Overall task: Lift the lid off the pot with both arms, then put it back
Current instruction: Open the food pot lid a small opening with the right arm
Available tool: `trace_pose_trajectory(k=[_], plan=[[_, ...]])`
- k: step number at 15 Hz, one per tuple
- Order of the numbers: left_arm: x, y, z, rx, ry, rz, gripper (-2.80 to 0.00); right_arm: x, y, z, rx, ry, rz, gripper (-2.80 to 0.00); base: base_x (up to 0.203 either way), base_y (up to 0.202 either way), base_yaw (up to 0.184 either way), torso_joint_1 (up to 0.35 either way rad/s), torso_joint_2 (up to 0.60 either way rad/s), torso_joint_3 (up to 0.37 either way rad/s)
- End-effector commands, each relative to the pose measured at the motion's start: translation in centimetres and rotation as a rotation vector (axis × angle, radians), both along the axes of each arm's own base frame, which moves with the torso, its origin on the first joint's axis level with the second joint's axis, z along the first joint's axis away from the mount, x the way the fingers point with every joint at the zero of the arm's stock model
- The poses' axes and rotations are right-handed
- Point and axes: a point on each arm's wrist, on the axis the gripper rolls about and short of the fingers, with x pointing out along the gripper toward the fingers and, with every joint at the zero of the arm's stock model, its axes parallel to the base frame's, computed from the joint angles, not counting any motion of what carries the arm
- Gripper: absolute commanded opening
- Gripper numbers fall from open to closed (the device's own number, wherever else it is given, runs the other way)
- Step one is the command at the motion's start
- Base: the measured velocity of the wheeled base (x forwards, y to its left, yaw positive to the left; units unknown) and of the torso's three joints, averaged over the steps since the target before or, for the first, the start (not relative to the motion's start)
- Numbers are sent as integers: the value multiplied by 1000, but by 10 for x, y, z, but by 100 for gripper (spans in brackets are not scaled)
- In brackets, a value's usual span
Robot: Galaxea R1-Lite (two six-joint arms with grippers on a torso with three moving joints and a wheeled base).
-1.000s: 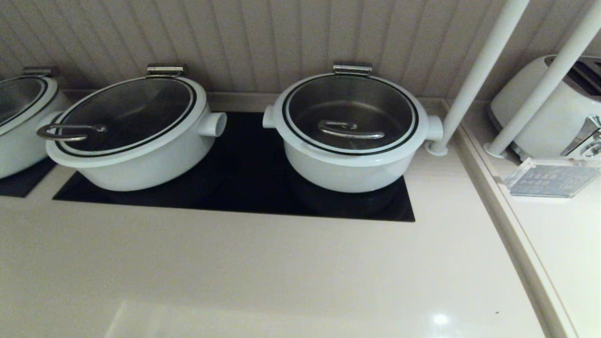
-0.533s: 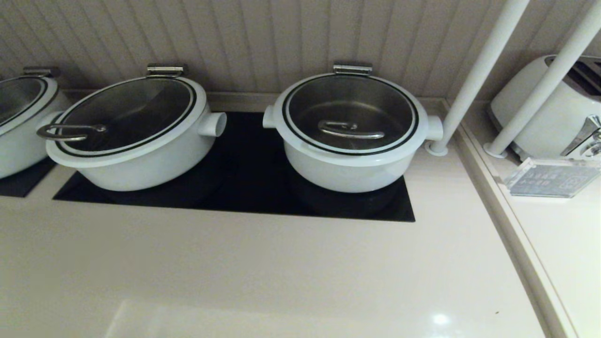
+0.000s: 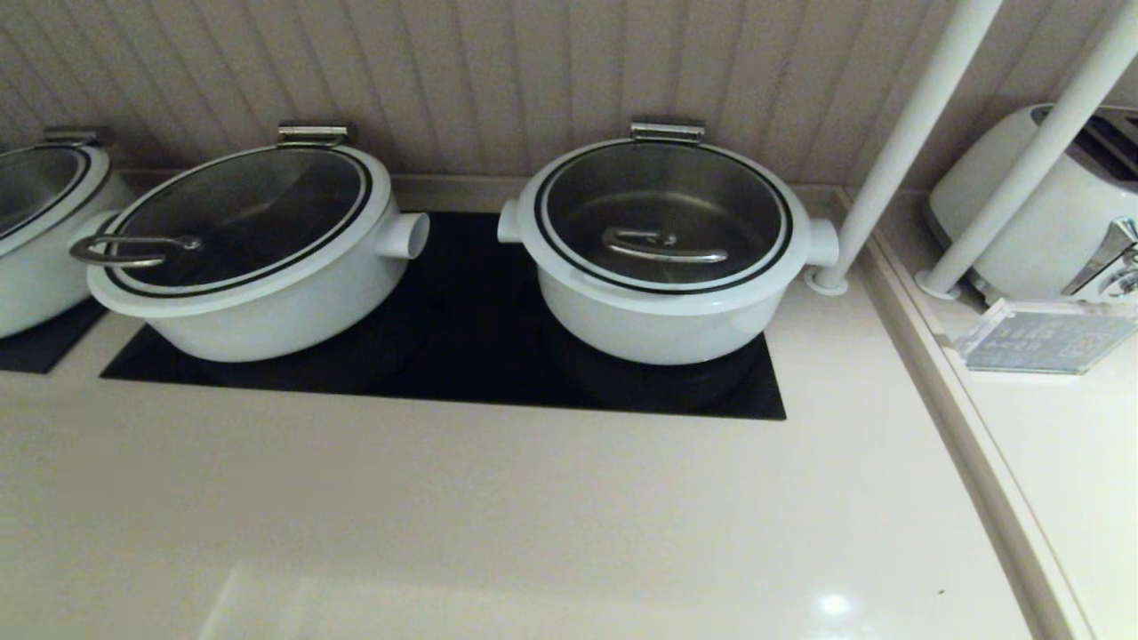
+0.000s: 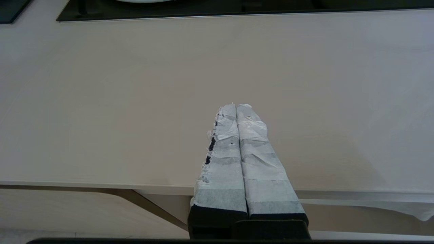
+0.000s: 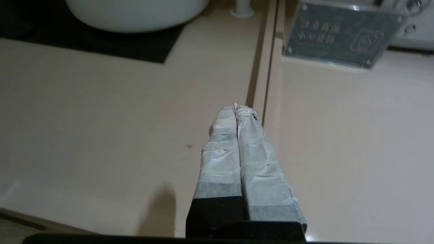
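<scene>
The pot (image 3: 658, 324) is round and white with two stub handles and a steel hinge bracket. It stands on the right of the black hob (image 3: 471, 347). The lid (image 3: 662, 213), glass with a white rim and a flat steel bar handle, sits closed on it. Neither arm shows in the head view. My left gripper (image 4: 236, 105) is shut and empty over the bare counter near its front edge. My right gripper (image 5: 235, 105) is shut and empty over the counter beside the raised seam, with the pot's lower wall (image 5: 135, 13) far ahead.
A wider white pot (image 3: 258, 293) with a loop-handled lid stands on the hob's left; a third pot (image 3: 40, 240) is at the far left. Two white poles (image 3: 898, 151) rise right of the pot. A toaster (image 3: 1049, 213) and an acrylic sign (image 3: 1040, 336) sit on the right counter.
</scene>
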Motion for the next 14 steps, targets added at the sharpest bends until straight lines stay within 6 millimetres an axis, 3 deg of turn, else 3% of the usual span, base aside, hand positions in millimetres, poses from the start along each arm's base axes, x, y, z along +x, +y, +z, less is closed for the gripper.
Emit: trace_pose_trajectory(k=[1,6,11,14], plan=[[0,0,0,4,1,0,-280,13,1,32,-5,49,57,-280,0,0,0,0,0,0],[0,0,0,43,0,-2,-280,57,8,83,-74,72,342,-280,0,0,0,0,0,0],[0,0,0,45,0,-2,-280,119,14,93,-128,96,604,-280,0,0,0,0,0,0],[0,0,0,44,0,-2,-280,157,31,92,-134,97,739,-280,0,0,0,0,0,0]])
